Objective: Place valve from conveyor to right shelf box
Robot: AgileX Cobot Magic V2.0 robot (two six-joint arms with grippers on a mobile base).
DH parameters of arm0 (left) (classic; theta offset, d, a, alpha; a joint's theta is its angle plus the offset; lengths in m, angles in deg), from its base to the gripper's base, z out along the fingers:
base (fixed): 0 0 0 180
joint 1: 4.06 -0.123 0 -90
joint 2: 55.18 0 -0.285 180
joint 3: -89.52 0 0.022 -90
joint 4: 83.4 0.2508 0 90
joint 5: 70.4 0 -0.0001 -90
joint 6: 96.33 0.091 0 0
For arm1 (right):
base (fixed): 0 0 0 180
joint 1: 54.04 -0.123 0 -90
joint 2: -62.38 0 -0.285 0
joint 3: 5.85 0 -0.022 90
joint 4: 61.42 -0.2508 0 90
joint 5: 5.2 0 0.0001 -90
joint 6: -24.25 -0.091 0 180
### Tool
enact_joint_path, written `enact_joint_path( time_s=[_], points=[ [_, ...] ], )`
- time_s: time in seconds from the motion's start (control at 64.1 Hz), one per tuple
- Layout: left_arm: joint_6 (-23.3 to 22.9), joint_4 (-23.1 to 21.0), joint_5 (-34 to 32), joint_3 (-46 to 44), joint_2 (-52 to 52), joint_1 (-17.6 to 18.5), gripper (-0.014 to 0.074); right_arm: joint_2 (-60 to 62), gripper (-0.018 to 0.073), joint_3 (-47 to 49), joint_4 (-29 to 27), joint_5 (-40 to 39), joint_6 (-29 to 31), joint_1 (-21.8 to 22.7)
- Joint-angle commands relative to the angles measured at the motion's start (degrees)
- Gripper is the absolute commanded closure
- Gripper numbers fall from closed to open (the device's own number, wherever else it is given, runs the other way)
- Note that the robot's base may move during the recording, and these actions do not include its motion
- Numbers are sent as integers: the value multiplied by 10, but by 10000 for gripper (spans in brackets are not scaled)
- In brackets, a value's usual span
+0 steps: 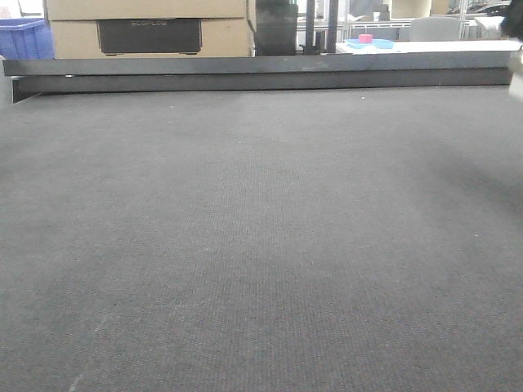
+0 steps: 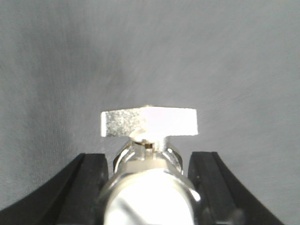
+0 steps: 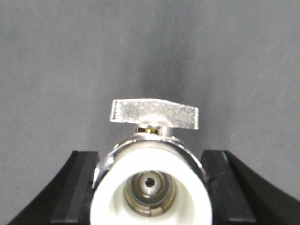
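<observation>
In the left wrist view a silvery valve [image 2: 149, 123], its flat lever lying sideways on top, sits between the black fingers [image 2: 91, 178] of my left gripper [image 2: 149, 157], which is shut on its body. In the right wrist view a second valve [image 3: 154, 114] with a white open end facing the camera is held the same way in my right gripper [image 3: 149, 153]. The dark grey woven conveyor belt [image 1: 261, 245] lies below both. In the front view the belt is bare; only part of a valve and a gripper shows at the right edge.
A black side rail [image 1: 261, 73] runs along the belt's far edge. Behind it stand cardboard boxes [image 1: 147, 24], a blue crate [image 1: 24, 37] at the left and a blue tray with a pink item [image 1: 368, 41] at the right.
</observation>
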State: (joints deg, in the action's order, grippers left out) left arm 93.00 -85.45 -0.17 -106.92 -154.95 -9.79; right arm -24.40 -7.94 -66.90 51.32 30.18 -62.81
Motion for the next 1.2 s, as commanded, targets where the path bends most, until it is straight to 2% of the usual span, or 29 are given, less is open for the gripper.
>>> enact_joint_path(
  time_s=[0.0,0.25,0.484,0.967,1.186],
  points=[
    [-27,13,-3,-14,42,15,707,20,713,40,4,-18,2,-1],
    [-54,2,-35,-14,144,25,707,43,713,123,4,-10,2,-1],
    [-54,2,-50,-14,202,25,707,70,713,150,-5,-21,2,-1],
    [-54,2,-53,-14,208,25,707,79,713,156,-8,-30,1,-1],
    [-54,2,-73,-14,208,25,707,79,713,156,-7,-35,1,-1]
  ],
)
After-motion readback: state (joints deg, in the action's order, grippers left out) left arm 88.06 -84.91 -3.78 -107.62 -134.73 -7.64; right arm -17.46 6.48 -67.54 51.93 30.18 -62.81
